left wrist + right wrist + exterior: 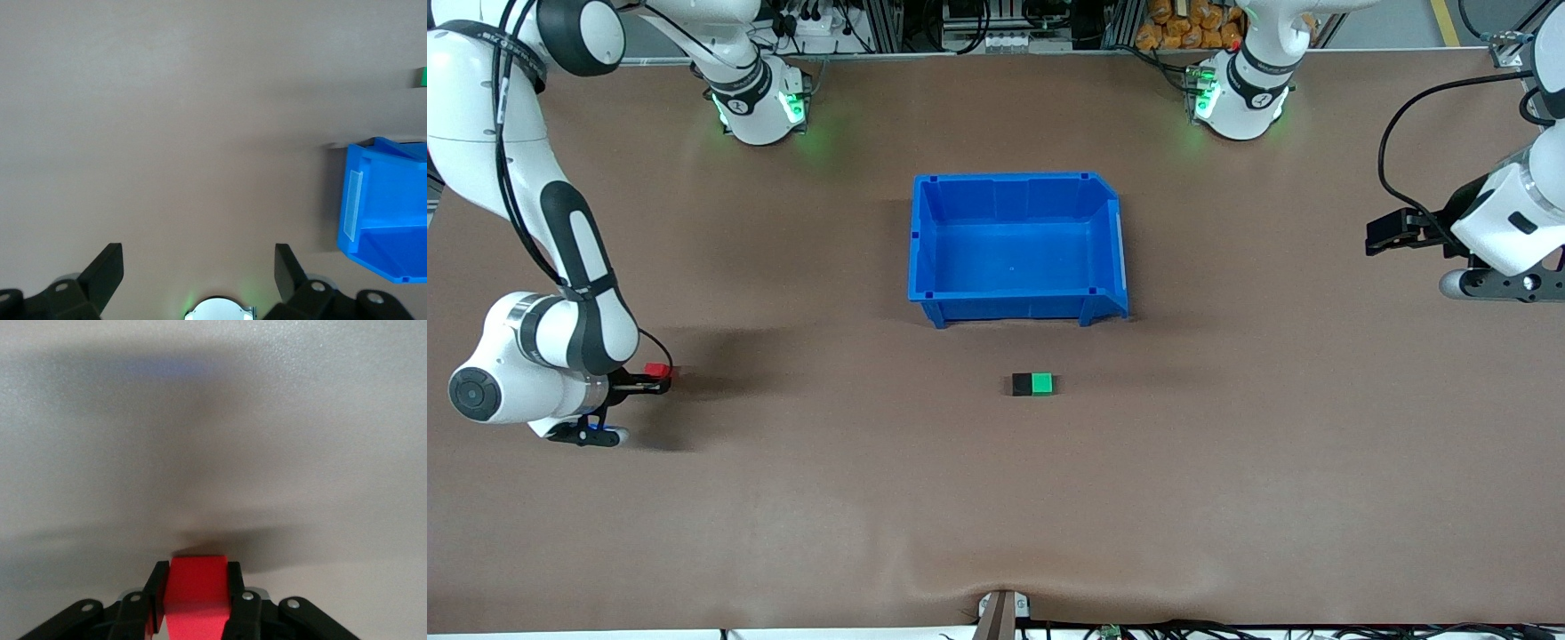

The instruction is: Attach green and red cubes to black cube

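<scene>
The brown table [1227,498] carries everything, and no brand name or readable writing shows anywhere on it.

The blue bin [1017,307] sits near the table's middle, open side up; a pale blank label strip [352,203] is fixed to its slanted wall toward the left arm's end, and no text can be made out on it.

The right arm comes from its base at the top of the front view and bends down low at the right arm's end of the table. The right gripper [660,379] is down at the table surface there, its two fingers [235,593] pressed against opposite faces of the red cube [197,590], pinching it between them. In the front view the red cube shows at the fingertips, well apart from the other two cubes.

The left arm waits at the left arm's end of the table. The left gripper [199,267] hangs above bare table with its fingers spread wide and nothing between them.

The black cube [1021,384] and the green cube [1041,383] lie touching side by side, nearer to the front camera than the bin, the green one toward the left arm's end.
</scene>
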